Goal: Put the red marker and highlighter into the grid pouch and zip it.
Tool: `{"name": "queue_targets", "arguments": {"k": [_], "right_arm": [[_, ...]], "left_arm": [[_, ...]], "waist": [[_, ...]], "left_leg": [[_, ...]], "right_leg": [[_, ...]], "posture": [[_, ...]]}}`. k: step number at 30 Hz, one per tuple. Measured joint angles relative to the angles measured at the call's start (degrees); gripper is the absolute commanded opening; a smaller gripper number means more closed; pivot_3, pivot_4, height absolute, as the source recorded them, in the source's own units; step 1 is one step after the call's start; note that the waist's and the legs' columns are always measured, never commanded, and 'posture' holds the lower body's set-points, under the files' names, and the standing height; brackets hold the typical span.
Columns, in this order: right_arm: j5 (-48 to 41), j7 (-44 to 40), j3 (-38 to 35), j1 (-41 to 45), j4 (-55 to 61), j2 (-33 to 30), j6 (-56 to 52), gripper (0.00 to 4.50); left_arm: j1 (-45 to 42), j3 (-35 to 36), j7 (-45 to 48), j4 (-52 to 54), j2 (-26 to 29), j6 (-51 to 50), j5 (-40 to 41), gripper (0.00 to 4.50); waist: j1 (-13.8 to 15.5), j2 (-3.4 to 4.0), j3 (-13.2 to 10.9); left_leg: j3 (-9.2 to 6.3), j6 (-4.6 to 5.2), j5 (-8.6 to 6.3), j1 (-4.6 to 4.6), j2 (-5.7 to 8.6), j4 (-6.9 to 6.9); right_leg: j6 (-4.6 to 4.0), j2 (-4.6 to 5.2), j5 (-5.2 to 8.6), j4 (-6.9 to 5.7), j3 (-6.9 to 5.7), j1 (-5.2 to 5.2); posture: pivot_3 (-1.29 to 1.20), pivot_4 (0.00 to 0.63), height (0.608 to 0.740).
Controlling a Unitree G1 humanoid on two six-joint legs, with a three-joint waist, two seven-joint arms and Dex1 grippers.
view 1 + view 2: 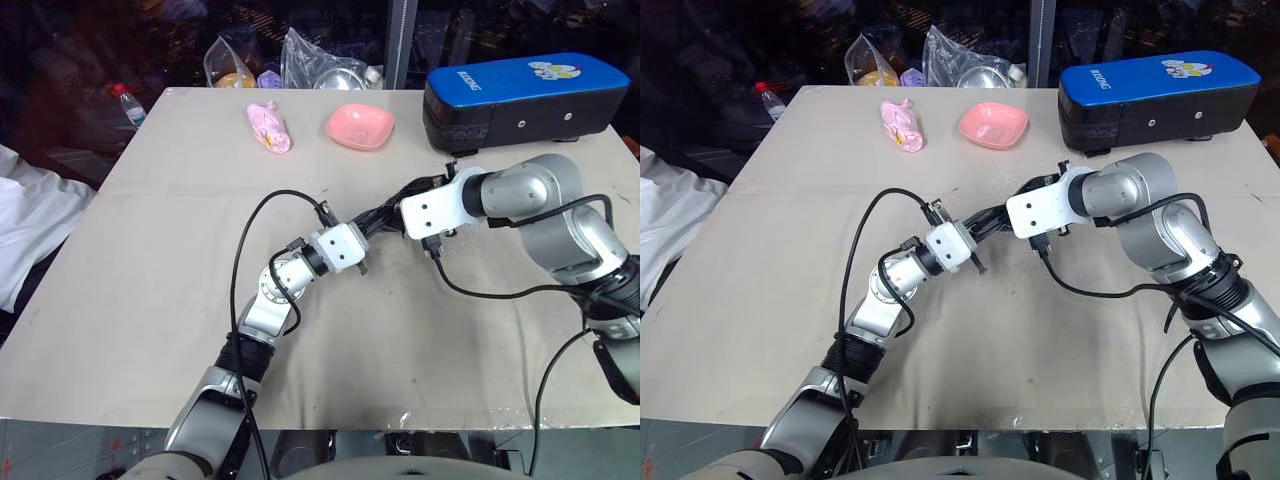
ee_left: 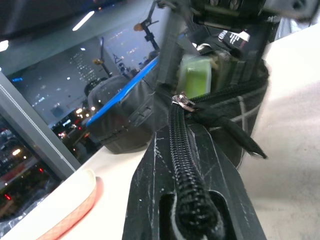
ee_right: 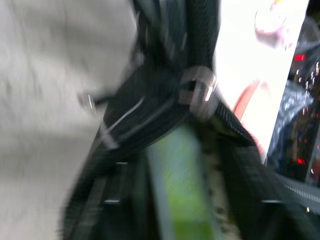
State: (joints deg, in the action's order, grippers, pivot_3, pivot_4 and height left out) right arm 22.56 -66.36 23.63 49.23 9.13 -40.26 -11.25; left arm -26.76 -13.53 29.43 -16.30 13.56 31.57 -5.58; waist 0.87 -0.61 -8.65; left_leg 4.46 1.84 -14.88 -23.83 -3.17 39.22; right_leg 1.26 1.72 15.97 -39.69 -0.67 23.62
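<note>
Two grippers met over the middle of the table (image 1: 150,300), with the grid pouch (image 2: 235,107) held up between them.

Item: left gripper (image 2: 187,165). Clenched on the zipped end of the pouch, the closed zipper track running out between its black fingers (image 2: 150,190). Judged purpose: to brace the pouch off the tabletop and keep its mouth presented to the other arm.

Item: right gripper (image 1: 400,205). At the open end of the pouch, angled down toward the left gripper. Whether its fingers were spread or closed could not be told.

Item: grid pouch. Black fabric with thin white lines; zipper slider (image 2: 182,101) partway along, black pull cord (image 2: 240,137) hanging loose. Mouth open beyond the slider; zipping not yet done.

Contents: the highlighter (image 2: 196,75), light green, standing in the open mouth and seen again lying lengthwise inside in the right wrist view (image 3: 182,185). The red marker could not be made out; possibly already deeper inside, but this was not confirmed.

Other stock on the table, well apart at the far edge: blue-topped black case (image 1: 525,95), empty pink dish (image 1: 359,126), small pink figure (image 1: 269,127). Clear bags (image 1: 320,65) lay beyond the far edge.
</note>
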Motion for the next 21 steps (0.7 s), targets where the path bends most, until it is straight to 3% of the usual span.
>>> {"name": "queue_targets", "arguments": {"k": [1,4,9,16,21], "right_arm": [[-1.56,-0.05,-1.68,0.0,-0.06,-0.17,-1.22,4.12],[-5.68,-1.13,-6.72,0.06,0.26,-1.54,-5.71,4.12],[-17.76,-4.56,-17.33,0.79,6.23,-3.44,-22.71,4.12],[-31.5,-2.02,-26.06,-2.03,19.03,-2.99,-46.87,4.12],[-39.79,7.38,-28.69,-12.17,29.79,10.73,-64.03,4.12]], "left_arm": [[0.0,0.04,-0.17,0.0,0.13,-0.14,0.0,0.0],[0.07,0.02,-0.36,0.0,0.42,-0.33,0.01,0.0],[0.26,0.0,-0.35,0.0,0.61,-0.82,0.06,0.0],[0.3,-0.01,-0.27,0.0,0.49,-1.11,0.2,0.0],[0.25,-0.12,0.44,-0.01,0.43,-1.23,0.59,0.0]], "waist": [[-0.02,0.0,0.0],[-0.03,0.0,0.0],[-0.23,0.01,0.0],[-0.04,-0.01,0.01],[-0.36,-0.03,0.02]], "left_leg": [[0.0,0.01,0.0,0.0,0.0,0.0],[-0.01,0.06,-0.03,0.0,0.0,0.0],[-0.03,0.16,-0.09,0.04,-0.04,-0.05],[-0.21,0.19,-0.11,-0.02,-0.05,-0.05],[-0.18,0.19,-0.11,-0.01,-0.03,-0.04]], "right_leg": [[0.0,0.0,0.0,0.0,0.01,0.0],[0.0,0.02,0.0,0.0,0.0,0.0],[-0.01,0.04,0.0,-0.02,0.01,0.0],[-0.01,0.14,0.0,0.01,0.03,-0.07],[-0.01,0.17,0.0,-0.1,0.1,-0.03]], "posture": [[0.0,0.15,0.738],[0.0,0.15,0.738],[0.0,0.15,0.738],[0.0,0.15,0.738],[0.0,0.15,0.738]]}}
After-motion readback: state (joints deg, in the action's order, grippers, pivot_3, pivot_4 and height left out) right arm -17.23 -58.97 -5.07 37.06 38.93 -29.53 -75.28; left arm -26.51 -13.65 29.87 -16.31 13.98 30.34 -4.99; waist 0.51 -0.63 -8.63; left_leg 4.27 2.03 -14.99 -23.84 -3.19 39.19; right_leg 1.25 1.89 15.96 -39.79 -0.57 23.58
